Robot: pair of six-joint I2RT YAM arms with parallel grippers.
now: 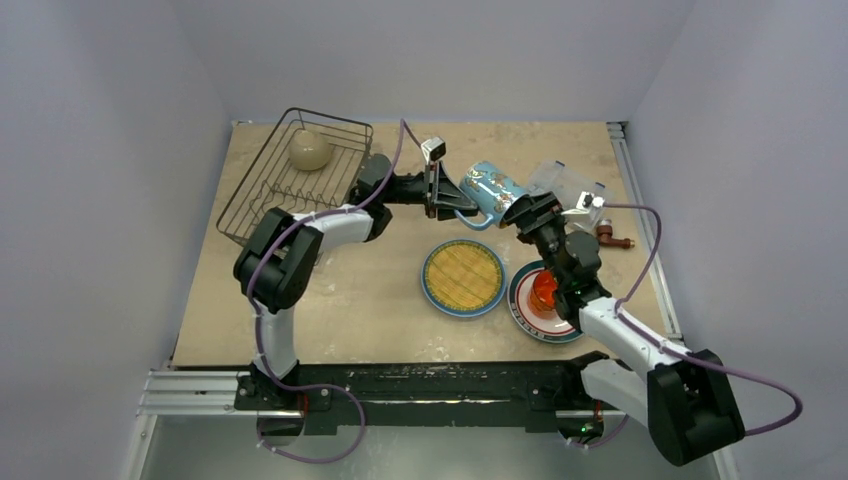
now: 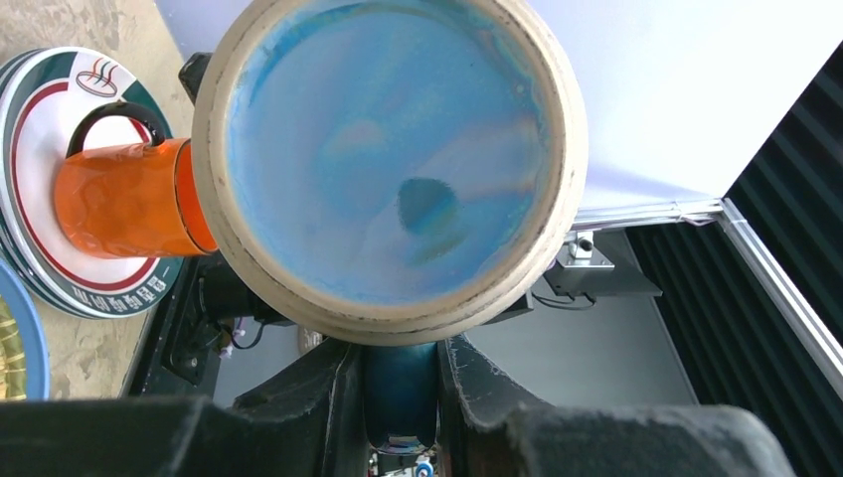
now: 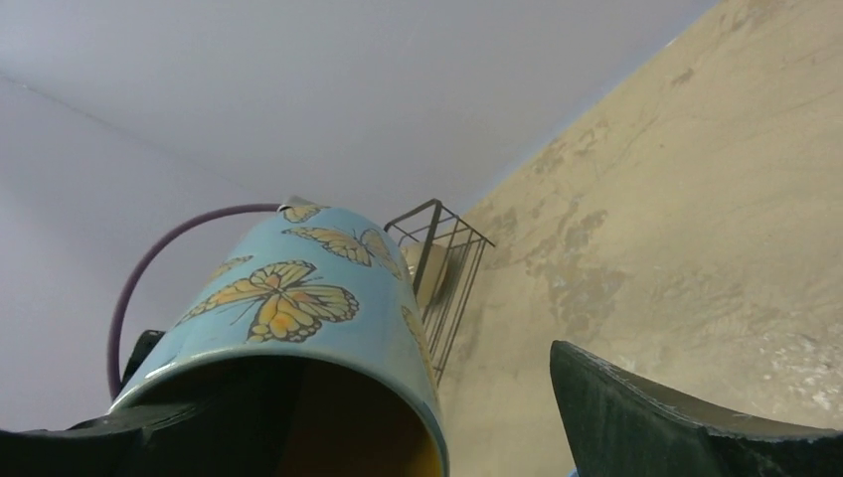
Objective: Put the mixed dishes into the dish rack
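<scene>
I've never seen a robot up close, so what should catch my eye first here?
A blue mug painted with butterflies hangs in mid-air toward the back of the table, between the left gripper, shut on it, and the right gripper. Back left, a cream cup sits alone in the dish rack. Nearer the arms' bases, an orange cup sits on a teal-rimmed plate beside a yellow woven plate.

Tan table (image 1: 330, 300), mottled and scuffed, paler worn patches toward near edge. Pale lavender-grey walls on three sides: back wall (image 1: 420, 50), left wall (image 1: 90, 200), right wall (image 1: 760, 150). Silver side rail (image 1: 648, 260) along table's right edge; front rail (image 1: 190, 390) across near edge. Grey floor (image 1: 200, 450) beyond front rail. Black ribbed panel (image 2: 785, 199) at right in left wrist view. Light even, diffuse; shadows soft.
</scene>
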